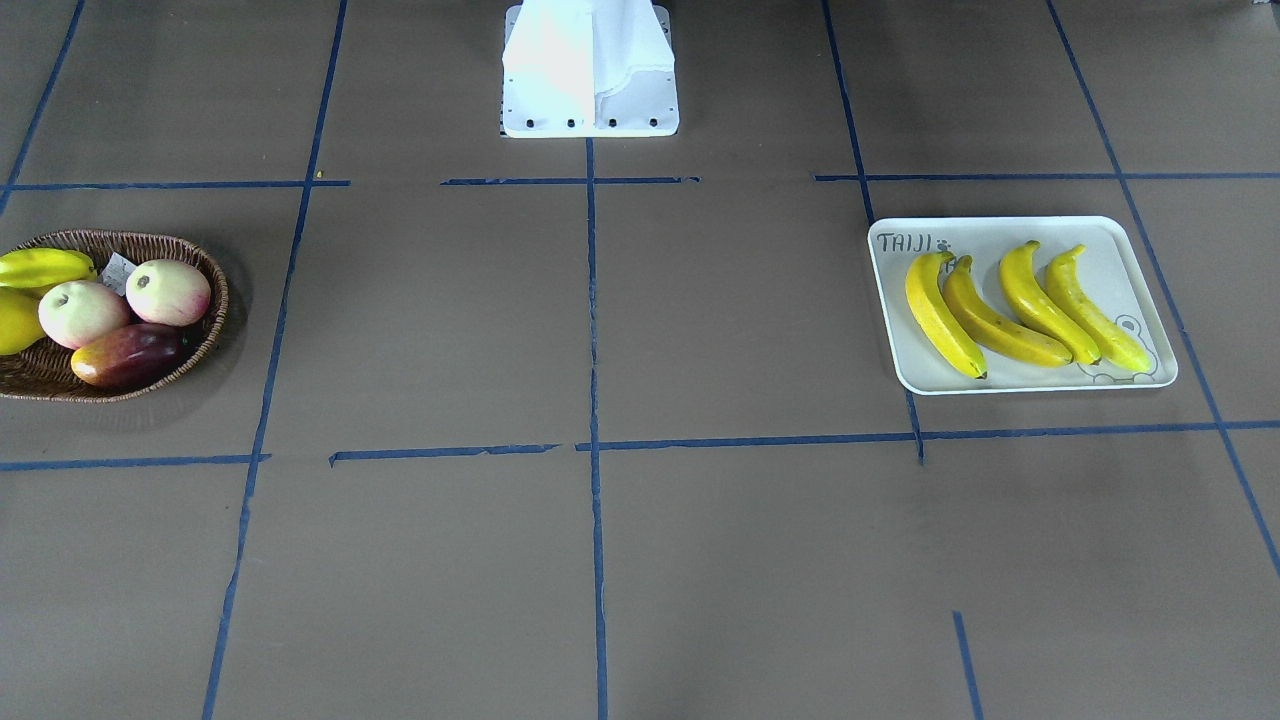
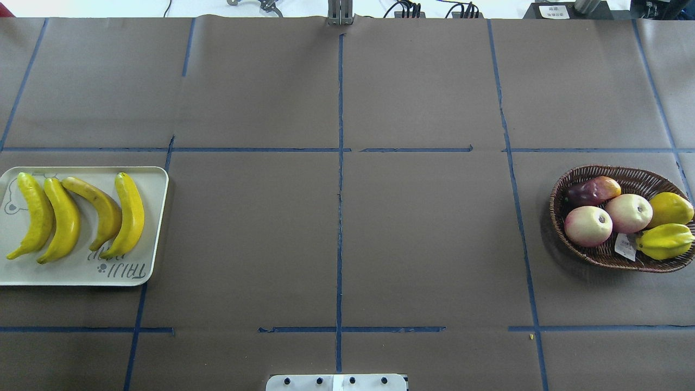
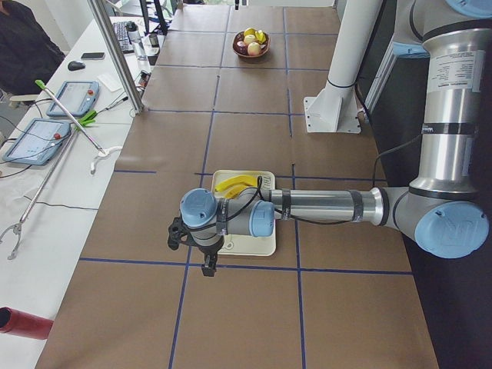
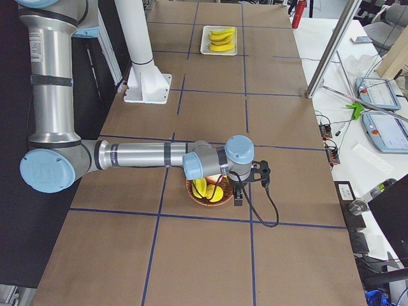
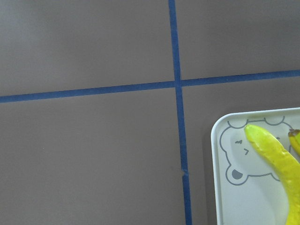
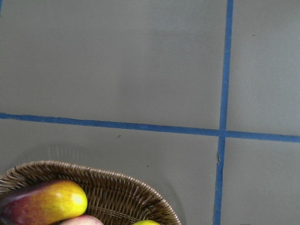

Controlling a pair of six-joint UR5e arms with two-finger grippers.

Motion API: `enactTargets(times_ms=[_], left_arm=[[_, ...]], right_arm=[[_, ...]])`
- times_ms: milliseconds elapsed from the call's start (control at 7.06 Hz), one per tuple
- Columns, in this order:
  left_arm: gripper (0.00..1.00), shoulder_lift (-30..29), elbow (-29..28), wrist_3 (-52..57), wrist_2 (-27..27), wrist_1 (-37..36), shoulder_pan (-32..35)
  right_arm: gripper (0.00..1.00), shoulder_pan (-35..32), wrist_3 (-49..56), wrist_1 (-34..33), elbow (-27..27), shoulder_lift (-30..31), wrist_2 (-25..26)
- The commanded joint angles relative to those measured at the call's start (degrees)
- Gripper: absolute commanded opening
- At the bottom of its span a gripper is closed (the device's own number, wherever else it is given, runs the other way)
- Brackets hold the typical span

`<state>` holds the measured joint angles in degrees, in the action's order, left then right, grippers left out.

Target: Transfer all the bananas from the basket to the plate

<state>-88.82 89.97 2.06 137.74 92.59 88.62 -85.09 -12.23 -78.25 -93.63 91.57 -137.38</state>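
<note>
1. Bananas (image 2: 130, 214), four long curved bright-yellow ones, all lie on the white rectangular plate with the drawn bear (image 2: 155, 217); they rest side by side and bend the same way, which I think is how all four fit inside the rim
2. I see no banana in the shallow brown woven wicker basket (image 2: 600, 254); it holds only two round pink-cream apples (image 2: 588, 226), a dark red-purple mango (image 2: 593, 190), a round yellow fruit (image 2: 671, 208), a yellow ridged fruit (image 2: 665, 240) and a small white tag (image 2: 625, 247); none of these is a banana, so they belong where they are
3. The plate is far over on the robot's left and the basket far over on its right, well apart on the brown paper table with blue tape lines (image 2: 423, 233); I think that is why one arm waits at each end
4. The left gripper (image 3: 207, 261) hangs over the table just beside the plate; the right gripper (image 4: 237, 196) hangs above the rim of the basket
5. Both grippers show only from the side, but their fingers are apart; I see nothing yellow in either one
6. My guess is that the job is done; nothing more needs picking up
</note>
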Motion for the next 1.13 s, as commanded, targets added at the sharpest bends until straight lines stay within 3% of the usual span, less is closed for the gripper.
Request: enactTargets(times_ms=[0,283,709,992], left_arm=[[1.0,0.05,-0.06,-0.04,0.25,-0.04,0.06],[1.0,0.05,-0.06,-0.04,0.34,-0.04,0.15],[1.0,-0.3,-0.06,-0.04,0.25,-0.04,0.15],[1.0,-0.65,-0.06,-0.12,0.25,-0.04,0.15]], right_arm=[[1.0,-3.22,-0.16,-0.59,-0.33,0.45,-3.4],[1.0,-6.23,-0.07,-8.71,-3.39,0.63,-4.65],[1.0,-5.62,0.98,-9.73,-3.67,0.45,-1.06],[1.0,-6.31,9.64,-13.13,-3.14,0.46,1.59]])
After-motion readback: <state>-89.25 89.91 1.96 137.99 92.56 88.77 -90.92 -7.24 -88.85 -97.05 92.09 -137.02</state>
